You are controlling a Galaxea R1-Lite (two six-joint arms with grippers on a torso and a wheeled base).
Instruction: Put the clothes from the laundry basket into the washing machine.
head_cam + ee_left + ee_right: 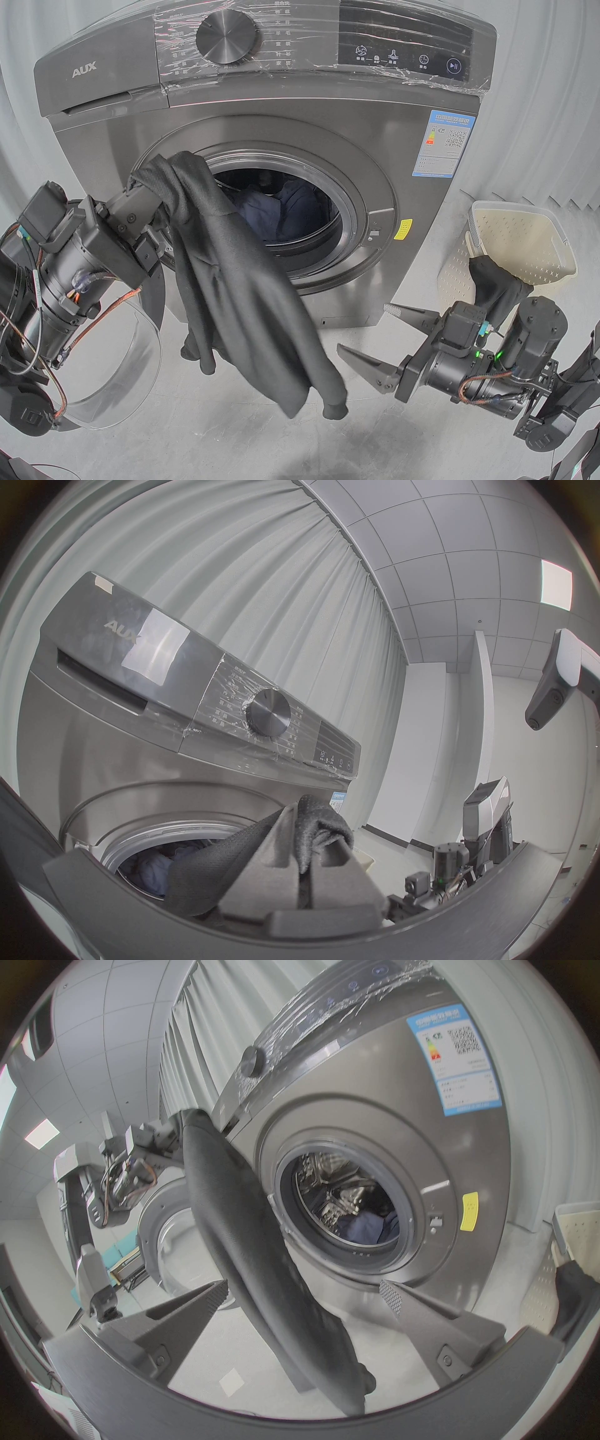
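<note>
My left gripper (145, 182) is shut on a dark grey garment (244, 287), held up at the left rim of the washing machine's (262, 106) open porthole. The garment hangs long, its lower end dangling just above the floor. In the left wrist view the fingers (265, 867) pinch a fold of the cloth (315, 827). Blue clothes (275, 209) lie inside the drum. My right gripper (372, 340) stands open low at the right, in front of the machine, with nothing between its fingers. The laundry basket (531, 247) leans at the right, with another dark garment (497, 287) draped over its rim.
The machine's glass door (119, 356) is swung open to the left, below my left arm. Grey floor lies bare in front of the machine. A pale curtain hangs behind the machine and the basket.
</note>
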